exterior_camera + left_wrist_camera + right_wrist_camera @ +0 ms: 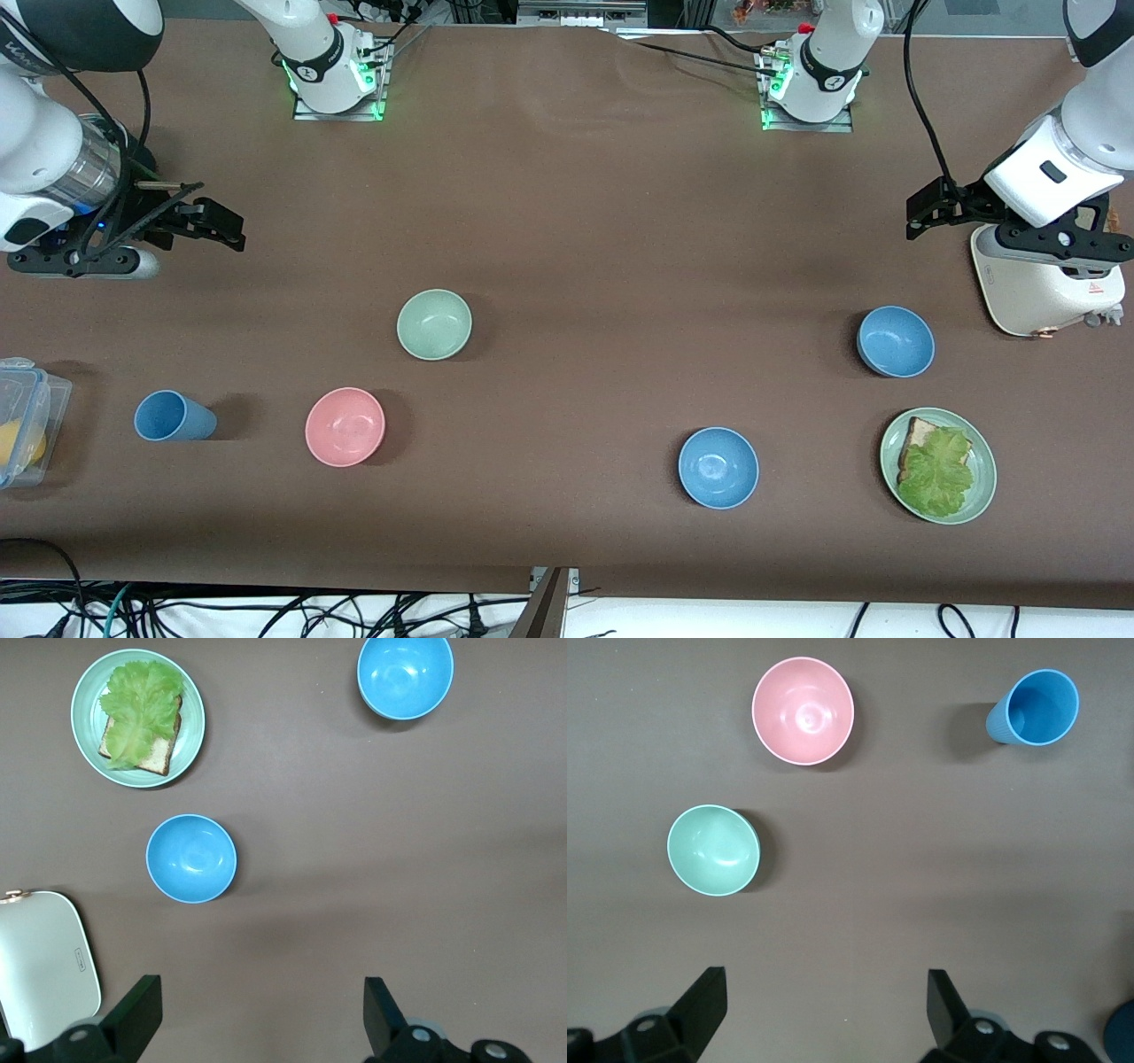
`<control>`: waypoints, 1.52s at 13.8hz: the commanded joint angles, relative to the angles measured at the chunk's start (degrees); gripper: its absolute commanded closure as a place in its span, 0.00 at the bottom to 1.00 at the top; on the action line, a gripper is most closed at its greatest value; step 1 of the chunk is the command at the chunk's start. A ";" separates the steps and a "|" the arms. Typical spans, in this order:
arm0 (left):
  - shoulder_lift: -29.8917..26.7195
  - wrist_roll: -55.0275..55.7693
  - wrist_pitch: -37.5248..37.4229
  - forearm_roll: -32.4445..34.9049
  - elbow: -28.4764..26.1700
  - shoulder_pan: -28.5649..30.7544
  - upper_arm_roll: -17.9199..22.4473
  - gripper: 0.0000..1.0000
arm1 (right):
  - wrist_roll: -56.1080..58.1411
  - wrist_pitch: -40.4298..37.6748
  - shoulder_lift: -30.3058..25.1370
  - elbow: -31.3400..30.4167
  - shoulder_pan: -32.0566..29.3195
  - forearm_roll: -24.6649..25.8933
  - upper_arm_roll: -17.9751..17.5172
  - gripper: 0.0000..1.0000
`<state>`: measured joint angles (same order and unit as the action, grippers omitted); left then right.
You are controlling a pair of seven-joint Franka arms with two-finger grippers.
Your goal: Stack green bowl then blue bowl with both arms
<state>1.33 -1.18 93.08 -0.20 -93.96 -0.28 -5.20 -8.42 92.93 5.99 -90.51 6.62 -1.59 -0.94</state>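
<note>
The green bowl (434, 324) sits upright and empty on the brown table, toward the right arm's end; it also shows in the right wrist view (713, 850). Two blue bowls sit toward the left arm's end: one (896, 341) (191, 858) beside the white appliance, the other (718, 467) (405, 675) nearer the front camera. My right gripper (211, 221) (824, 1005) is open and empty, over bare table at the right arm's end. My left gripper (923, 213) (261, 1010) is open and empty, over bare table beside the white appliance.
A pink bowl (345, 426) and a blue cup (173, 416) stand nearer the front camera than the green bowl. A clear plastic box (22, 421) is at the right arm's end. A green plate (983, 483) with toast and lettuce and a white appliance (1045, 283) are at the left arm's end.
</note>
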 commanded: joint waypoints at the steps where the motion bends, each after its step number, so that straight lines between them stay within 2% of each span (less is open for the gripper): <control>1: 0.96 -0.22 -1.49 0.99 2.02 0.01 -0.07 0.00 | 2.35 -0.73 0.60 1.21 -0.55 -0.26 -0.21 0.00; 7: 0.96 -0.22 -1.49 0.99 2.02 0.01 0.02 0.00 | 8.32 -0.38 0.69 1.12 -0.46 -0.61 -0.38 0.00; 21: 0.96 -0.22 -1.49 0.99 2.02 0.01 0.02 0.00 | 8.60 -0.55 1.04 0.86 -0.46 -0.70 -0.30 0.00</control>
<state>1.35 -1.19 93.08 -0.20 -93.96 -0.27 -5.20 -1.11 92.98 6.87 -90.49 6.65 -1.63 -1.11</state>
